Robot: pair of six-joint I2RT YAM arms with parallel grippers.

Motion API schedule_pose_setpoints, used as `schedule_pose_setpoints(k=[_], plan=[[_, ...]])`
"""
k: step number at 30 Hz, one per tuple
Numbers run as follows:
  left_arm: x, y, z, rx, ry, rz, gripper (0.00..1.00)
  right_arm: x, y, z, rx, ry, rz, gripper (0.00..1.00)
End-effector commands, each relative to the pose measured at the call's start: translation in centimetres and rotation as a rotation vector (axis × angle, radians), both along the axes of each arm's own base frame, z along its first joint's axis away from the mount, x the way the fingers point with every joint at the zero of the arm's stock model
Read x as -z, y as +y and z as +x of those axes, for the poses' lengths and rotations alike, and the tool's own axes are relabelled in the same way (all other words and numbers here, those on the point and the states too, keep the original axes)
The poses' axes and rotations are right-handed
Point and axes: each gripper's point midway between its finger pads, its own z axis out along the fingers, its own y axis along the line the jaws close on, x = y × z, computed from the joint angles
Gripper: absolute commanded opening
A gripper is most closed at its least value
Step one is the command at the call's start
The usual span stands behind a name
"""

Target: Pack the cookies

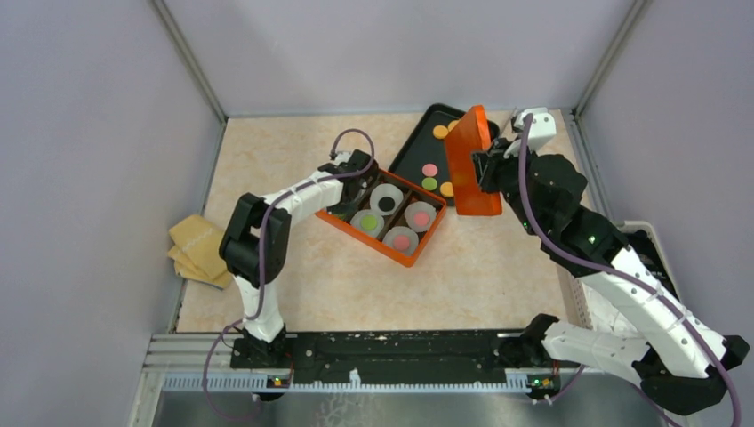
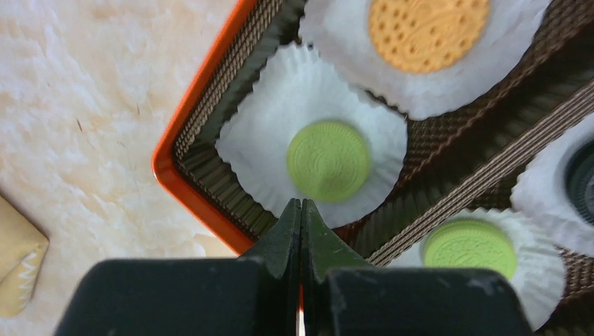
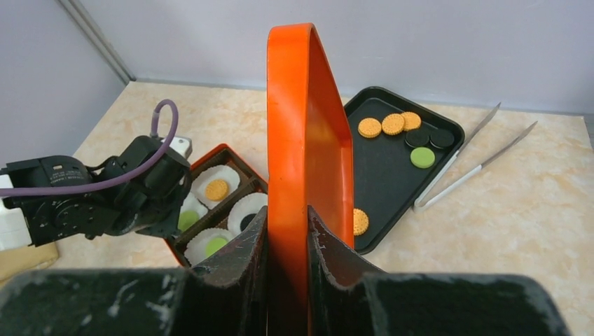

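An orange box [image 1: 364, 238] at mid-table holds white paper cups with cookies [image 1: 401, 241] in them. More cookies [image 1: 429, 169] lie loose on a black tray [image 1: 411, 160] behind it. In the left wrist view the cups hold a green cookie [image 2: 328, 159], an orange one [image 2: 427, 31] and another green one [image 2: 469, 248]. My left gripper [image 2: 301, 204] is shut, its tips over the box's orange rim [image 2: 189, 189] at the left corner. My right gripper [image 3: 287, 224] is shut on the orange lid [image 3: 301, 126] and holds it upright over the tray [image 3: 385, 175].
Metal tongs [image 3: 476, 150] lie right of the tray. A yellow cloth [image 1: 200, 249] sits at the table's left edge. A white basket [image 1: 653, 245] stands by the right arm. Grey walls close in the table.
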Motion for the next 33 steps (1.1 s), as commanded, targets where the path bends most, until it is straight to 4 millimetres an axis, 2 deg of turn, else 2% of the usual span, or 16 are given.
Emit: schedule_pose_setpoints(k=[1,4,10,12,14,17,19,22,25,28,30,33], plan=[[0.6,0.0,-3.6,-0.021,0.056,-0.034,0.0,-2.8,-0.8,-0.3,0.024,-0.083,0.078,0.0],[0.7,-0.9,-6.1,-0.009,0.088,-0.091,0.0,-2.6,-0.6,-0.1,0.023,-0.078,0.07,0.0],[0.9,-4.4,-11.8,0.063,0.164,-0.206,0.0,-2.5,-0.3,0.3,0.027,-0.079,0.064,0.0],[0.5,-5.1,-12.7,0.075,0.167,-0.226,0.0,-2.5,-0.3,0.4,0.027,-0.081,0.066,0.0],[-0.3,-5.5,-12.8,0.076,0.149,-0.239,0.0,-2.5,-0.1,0.4,0.023,-0.08,0.068,0.0],[-3.1,-5.5,-10.8,0.066,0.047,-0.231,0.0,-2.5,-0.1,0.4,0.022,-0.075,0.074,0.0],[-6.0,-5.5,-8.9,0.058,-0.047,-0.223,0.0,-2.7,-0.2,0.2,0.024,-0.075,0.084,0.0],[-11.5,-6.6,-5.9,0.062,-0.202,-0.258,0.0,-3.5,-0.8,-0.2,0.03,-0.085,0.111,0.0],[-15.5,-7.6,-3.3,0.117,-0.333,-0.296,0.0,-4.9,-0.7,-0.9,0.002,-0.096,0.148,0.0],[-18.3,-8.5,-1.0,0.174,-0.384,-0.43,0.0,-6.8,0.6,-2.0,-0.094,-0.108,0.208,0.0],[-19.6,-8.3,0.3,0.191,-0.427,-0.479,0.0,-8.4,1.9,-2.9,-0.182,-0.12,0.267,0.0],[-20.9,-7.7,1.0,0.203,-0.484,-0.484,0.0,-10.0,4.5,-4.4,-0.336,-0.125,0.356,0.0]])
